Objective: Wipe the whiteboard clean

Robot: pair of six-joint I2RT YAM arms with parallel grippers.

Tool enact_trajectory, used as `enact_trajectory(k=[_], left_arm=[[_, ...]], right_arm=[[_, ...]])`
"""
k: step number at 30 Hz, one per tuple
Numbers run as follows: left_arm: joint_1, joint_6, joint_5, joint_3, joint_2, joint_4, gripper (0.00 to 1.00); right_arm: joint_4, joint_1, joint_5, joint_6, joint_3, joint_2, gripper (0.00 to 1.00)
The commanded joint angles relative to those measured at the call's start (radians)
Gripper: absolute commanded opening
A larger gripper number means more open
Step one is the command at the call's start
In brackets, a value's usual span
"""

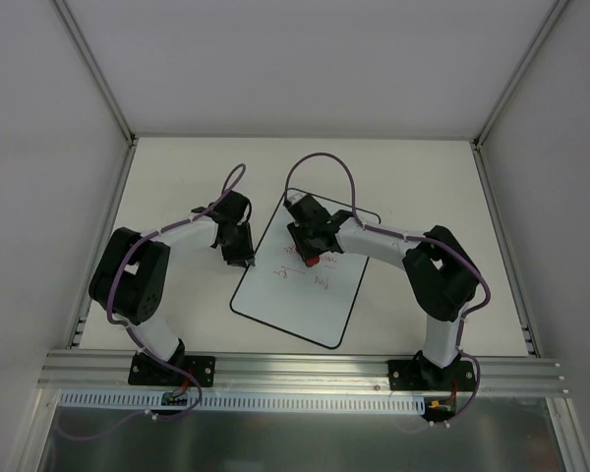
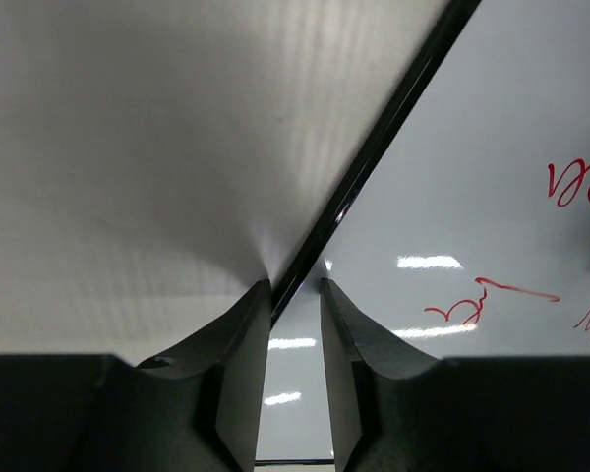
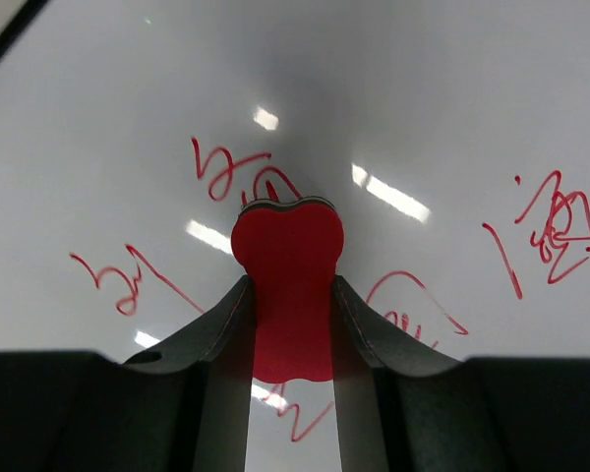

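**A:** Where's the whiteboard (image 1: 297, 313)?

**B:** Flat on the table (image 1: 177, 167), between the two arms, slanted in the top view. Red marks (image 3: 228, 162) across its middle, none wiped yet.

**A:** Right gripper (image 3: 290, 295)?

**B:** Clamped on the red eraser (image 3: 287, 241), with the eraser's end down at the board, right among the scribbles.

**A:** Left gripper (image 2: 295, 285)?

**B:** At the board's left border (image 2: 374, 157), fingers close together with a thin slit between. Can't tell if it pinches the edge or just presses.

**A:** Step?

**B:** Wiping, barely started, I'd say. To do it well, put the eraser's face flat on the board with even pressure and use overlapping strokes. There are marks on both sides of the eraser, so sweep both ways. The board looks like it could slide, so the left should pin that edge. Grip firmly or the eraser twists.
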Motion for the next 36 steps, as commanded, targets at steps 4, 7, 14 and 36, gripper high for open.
enact_trajectory(k=[4, 7, 14, 36], left_arm=[[-0.089, -0.113, 0.072, -0.085, 0.021, -0.005, 0.18], [-0.1, -0.127, 0.08, -0.096, 0.02, 0.014, 0.1], [-0.113, -0.146, 0.075, -0.105, 0.031, 0.038, 0.0], [-0.11, -0.186, 0.041, -0.142, 0.023, 0.051, 0.0]], right_arm=[[-0.028, 0.002, 0.153, 0.042, 0.082, 0.008, 0.0], [-0.04, -0.001, 0.185, 0.096, 0.082, 0.036, 0.0], [-0.04, -0.002, 0.166, 0.151, 0.085, 0.112, 0.0], [-0.04, -0.081, 0.23, 0.255, -0.041, 0.062, 0.0]])
